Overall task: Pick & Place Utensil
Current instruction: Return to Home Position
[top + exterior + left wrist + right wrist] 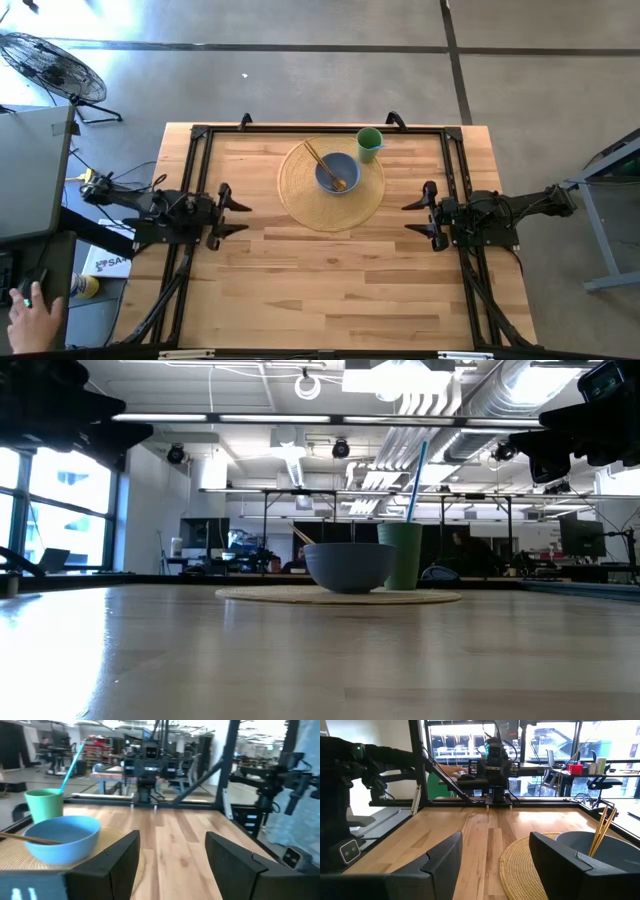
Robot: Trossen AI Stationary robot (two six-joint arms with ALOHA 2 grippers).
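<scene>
The brown mat [300,205] lies mid-surface and carries the blue bowl [337,172], with wooden utensils [320,160] leaning in it. The green cup [369,143] stands upright at the mat's rim, on the side towards the right arm and away from both arms' bases. The blue straw [415,480] stands in the cup, its long axis near upright and slightly tilted. The left gripper [240,217] hangs well off the mat's left side and the right gripper [410,218] well off its right. Both sets of jaws are apart and hold nothing, and each points across the surface [330,290] at the mat. The cup is nearer the right arm, so any retreat should clear it easily. I can read no writing on the utensils.
</scene>
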